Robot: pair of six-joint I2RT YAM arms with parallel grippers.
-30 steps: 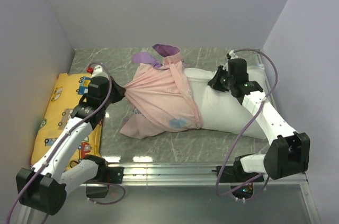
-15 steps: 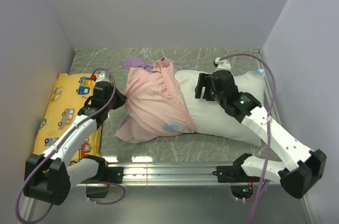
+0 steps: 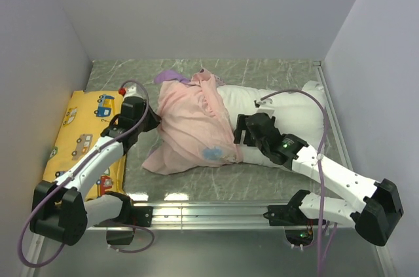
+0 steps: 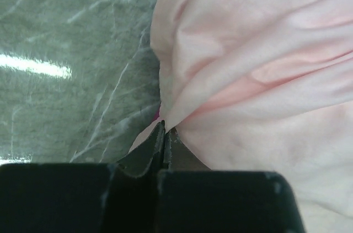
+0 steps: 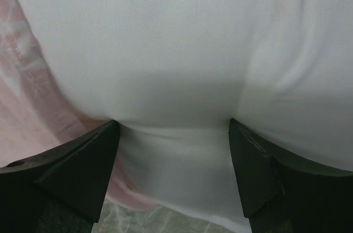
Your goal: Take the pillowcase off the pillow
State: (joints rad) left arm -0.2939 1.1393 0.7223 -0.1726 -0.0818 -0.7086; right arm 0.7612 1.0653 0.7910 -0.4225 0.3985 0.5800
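The pillowcase [image 3: 190, 126] lies inside out, pale pink, bunched over the left end of the pillow [image 3: 288, 103], with a purple corner at the back. The pillow's right part is bare and white. My left gripper [image 3: 156, 120] is at the pillowcase's left edge; in the left wrist view it is shut [image 4: 164, 128] on a pinch of pink pillowcase [image 4: 259, 68] fabric. My right gripper [image 3: 237, 134] is at the pillow's near edge beside the pillowcase hem. In the right wrist view its jaws stand wide [image 5: 174, 128], pressed against the white pillow [image 5: 182, 40], with the pink pillowcase [image 5: 22, 79] edge at the left.
A yellow cushion [image 3: 82, 139] printed with vehicles lies along the left wall, under my left arm. Grey walls close the marble table [image 3: 262, 71] at left, back and right. A metal rail [image 3: 209, 210] runs along the near edge.
My right gripper let go of the pillow's far part, opened, and moved left and nearer to the pillow's front edge. The pillowcase and pillow shifted slightly left; my left gripper stayed shut.
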